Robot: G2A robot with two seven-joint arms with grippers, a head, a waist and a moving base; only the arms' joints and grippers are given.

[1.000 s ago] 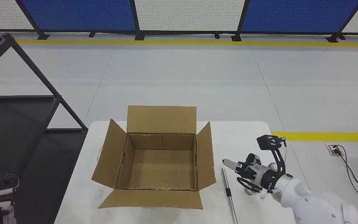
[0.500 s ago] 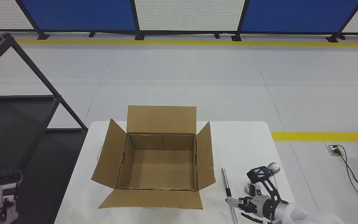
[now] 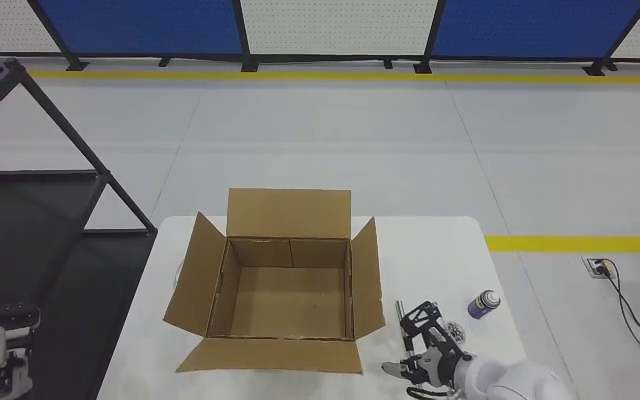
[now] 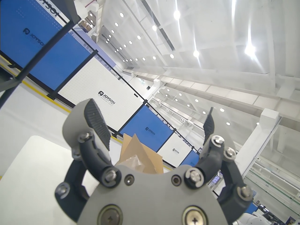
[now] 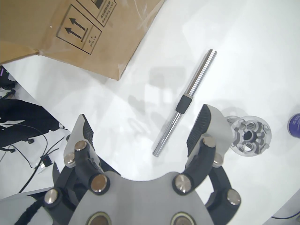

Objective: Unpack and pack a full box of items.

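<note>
1. Key relation: the metal rod (image 5: pixel 187 99) lies flat on the table (image 5: pixel 234 19), directly under my right claw (image 5: pixel 143 118). Its near end sits between the jaws, closer to one pad (image 5: pixel 198 127) than the other; the rest runs out ahead of the claw.
2. Long axis: in the top view it runs near-to-far alongside the right flap of the box (image 3: pixel 288 212). It sits oblique to my closing line, not square. The black collar (image 5: pixel 184 104) is about mid-length and ahead of the pads.
3. Right claw state: spread wide, holding nothing, hanging above the table and facing more level than down.
4. Left claw (image 4: pixel 150 111): also spread and empty, aimed up at the ceiling off the box's left side, so the right arm is clearly nearer.
5. Neighbours: a clear spool (image 5: pixel 250 136) sits just beside one finger, with a purple bottle (image 5: pixel 295 125) beyond it, both apart from the rod.
6. The box stands open with a bare floor, so I judge unpacking done and packing next.
7. My call: shift forward toward the collar, twist a little to square up, then descend. The risk is clipping the spool.
</note>
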